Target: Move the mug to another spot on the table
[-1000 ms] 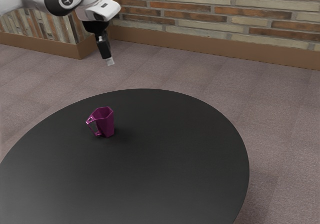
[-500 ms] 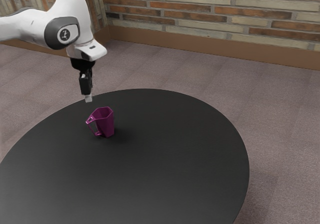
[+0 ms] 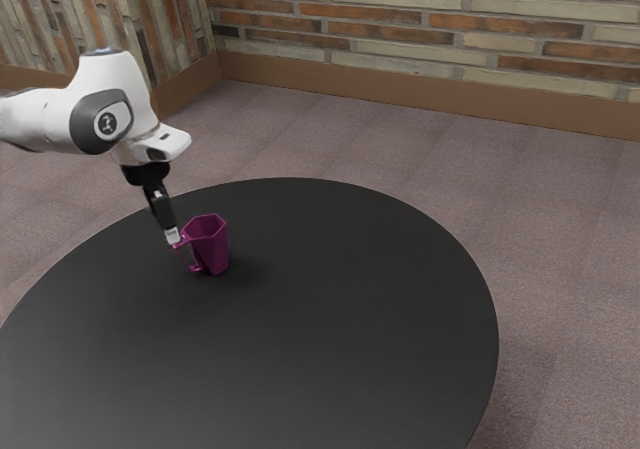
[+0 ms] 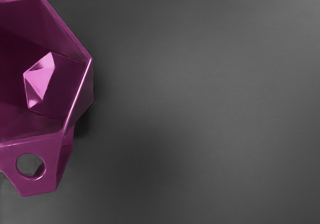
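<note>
A purple faceted mug [image 3: 209, 245] stands upright on the round black table [image 3: 340, 329], toward the exterior view's left side. Its handle [image 3: 185, 257] points to the exterior view's left and front. My gripper [image 3: 171, 235] slants down from the white arm toward the exterior view's right, its tip just beside the mug's rim on the handle side, a little above the handle. It appears edge-on as one thin black bar. In the wrist view the mug [image 4: 45, 84] is seen from above, open and empty, with its pierced handle [image 4: 35, 166] close under the hand.
The table top [image 4: 210, 109] stretches bare and dark to the exterior view's right and front of the mug. A carpeted floor [image 3: 520, 199] surrounds the table, with brick walls [image 3: 450, 29] behind.
My arm has swung down and toward the exterior view's left, bringing the gripper from high above the table to the mug's rim. The mug has not moved.
</note>
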`<state>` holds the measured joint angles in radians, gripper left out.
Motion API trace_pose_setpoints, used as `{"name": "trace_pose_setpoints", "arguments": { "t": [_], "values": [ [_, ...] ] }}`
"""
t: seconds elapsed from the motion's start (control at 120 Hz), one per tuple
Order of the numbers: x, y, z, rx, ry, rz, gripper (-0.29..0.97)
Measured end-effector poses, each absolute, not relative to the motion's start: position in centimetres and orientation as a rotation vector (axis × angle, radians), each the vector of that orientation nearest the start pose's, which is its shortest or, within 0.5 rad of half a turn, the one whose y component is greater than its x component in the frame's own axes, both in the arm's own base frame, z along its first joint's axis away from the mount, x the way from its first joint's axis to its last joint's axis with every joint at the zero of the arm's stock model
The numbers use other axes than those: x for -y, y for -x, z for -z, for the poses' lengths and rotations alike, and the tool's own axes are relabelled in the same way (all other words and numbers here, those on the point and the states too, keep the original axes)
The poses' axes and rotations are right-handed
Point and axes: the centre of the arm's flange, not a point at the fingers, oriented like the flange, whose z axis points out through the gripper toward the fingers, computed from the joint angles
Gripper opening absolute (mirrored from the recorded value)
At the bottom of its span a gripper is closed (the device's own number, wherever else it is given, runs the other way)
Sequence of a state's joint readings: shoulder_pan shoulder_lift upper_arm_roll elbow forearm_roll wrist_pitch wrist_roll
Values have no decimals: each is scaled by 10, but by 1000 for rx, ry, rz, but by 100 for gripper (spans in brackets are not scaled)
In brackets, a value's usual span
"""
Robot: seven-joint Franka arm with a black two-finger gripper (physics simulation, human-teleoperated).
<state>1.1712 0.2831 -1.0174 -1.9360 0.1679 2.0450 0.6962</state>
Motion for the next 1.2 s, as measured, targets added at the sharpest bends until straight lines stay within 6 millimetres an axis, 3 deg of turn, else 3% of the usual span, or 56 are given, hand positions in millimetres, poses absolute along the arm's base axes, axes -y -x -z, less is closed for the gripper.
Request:
{"name": "trace_pose_setpoints", "arguments": {
  "t": [0.25,0.467,0.817,1.008,1.2],
  "values": [
    [-154,-594,-335,-877,3160,143,68],
    [-175,-601,-302,-782,3180,218,65],
    [-174,-610,-292,-705,3199,296,22],
    [-181,-609,-274,-655,3216,302,16],
    [-182,-612,-276,-627,3200,356,12]
  ]
}}
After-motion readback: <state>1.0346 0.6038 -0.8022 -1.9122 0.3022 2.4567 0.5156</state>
